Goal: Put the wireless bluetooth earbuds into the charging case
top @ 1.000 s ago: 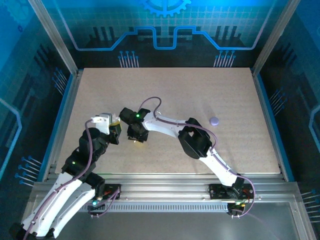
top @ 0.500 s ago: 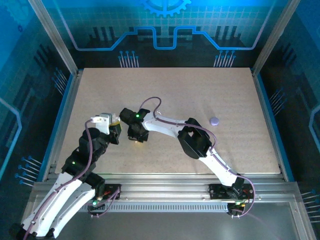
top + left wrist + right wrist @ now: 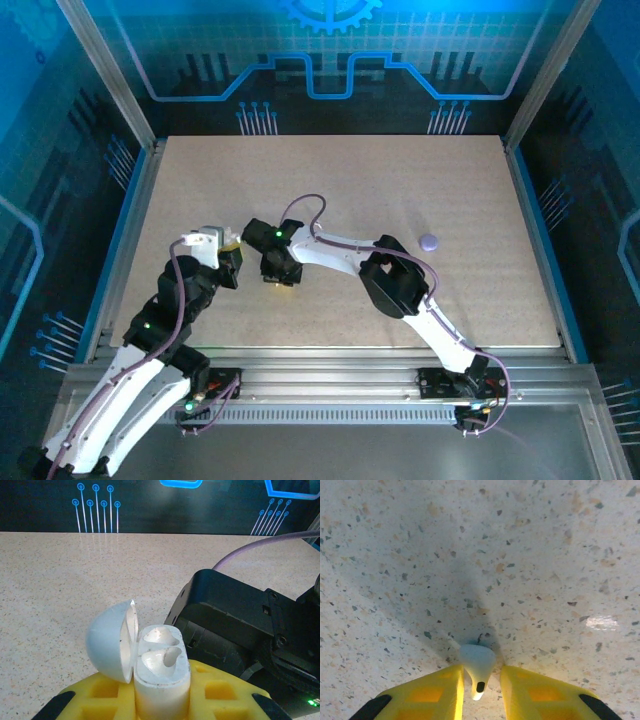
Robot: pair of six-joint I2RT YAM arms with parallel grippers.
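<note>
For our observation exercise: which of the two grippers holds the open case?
The left gripper: the white case stands clamped between its yellow fingers, lid swung open. The right gripper has a tiny earbud between its fingers.

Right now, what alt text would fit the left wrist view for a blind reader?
An open white charging case stands upright, gripped between the yellow fingers of the left gripper, its lid swung left and both sockets looking empty. The right arm's black wrist sits close on the right, with the speckled table behind.
</note>
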